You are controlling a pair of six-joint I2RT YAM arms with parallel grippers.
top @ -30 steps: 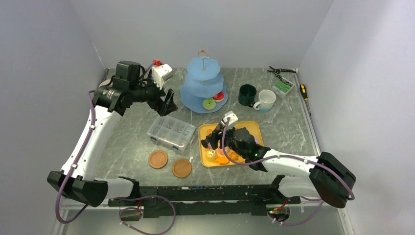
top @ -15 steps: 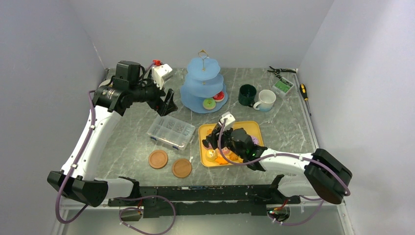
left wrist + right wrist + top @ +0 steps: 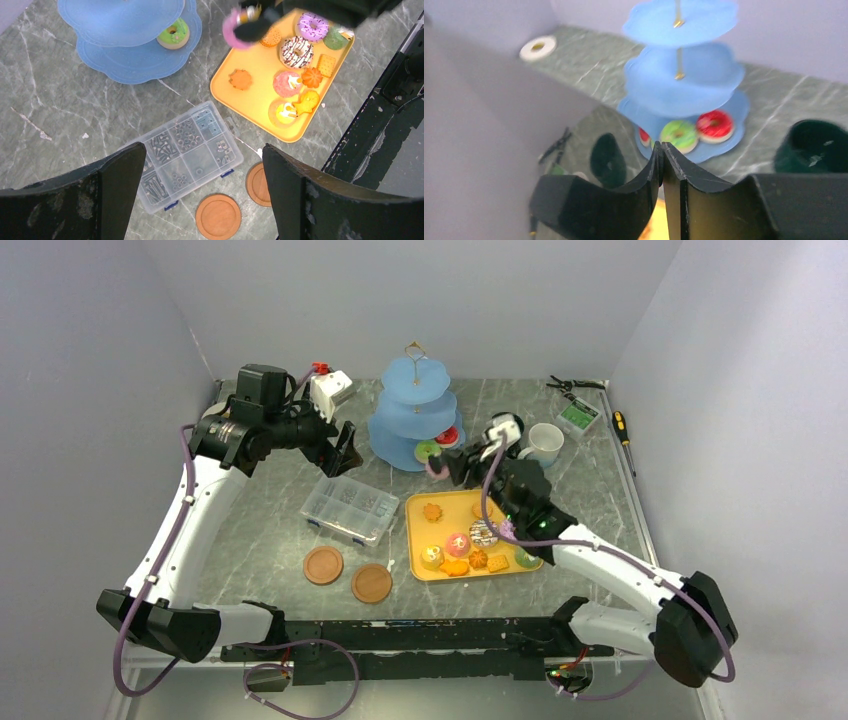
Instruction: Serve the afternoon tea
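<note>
The light-blue three-tier stand [image 3: 415, 410] stands at the back centre, with a green doughnut [image 3: 428, 451] and a red one [image 3: 448, 436] on its bottom tier. My right gripper [image 3: 444, 467] hovers just right of that tier, shut on a pink doughnut [image 3: 233, 31]. In the right wrist view the fingers [image 3: 662, 148] hide the doughnut and face the stand [image 3: 684, 75]. Several treats [image 3: 458, 544] lie on the yellow tray [image 3: 520, 502]. The dark-green mug [image 3: 505, 433] and white mug [image 3: 545, 444] sit behind the right arm. My left gripper [image 3: 343, 452] hangs open, high left of the stand.
A clear compartment box [image 3: 348, 508] of screws lies left of the tray, below the left gripper. Two round wooden coasters [image 3: 323, 565] [image 3: 372, 583] sit near the front edge. Pliers [image 3: 572, 385] and a screwdriver [image 3: 622, 427] lie at the back right. Walls close in on three sides.
My right gripper closed over the tray, lifted away with the pink doughnut and moved back toward the stand's bottom tier. The left arm has stayed still.
</note>
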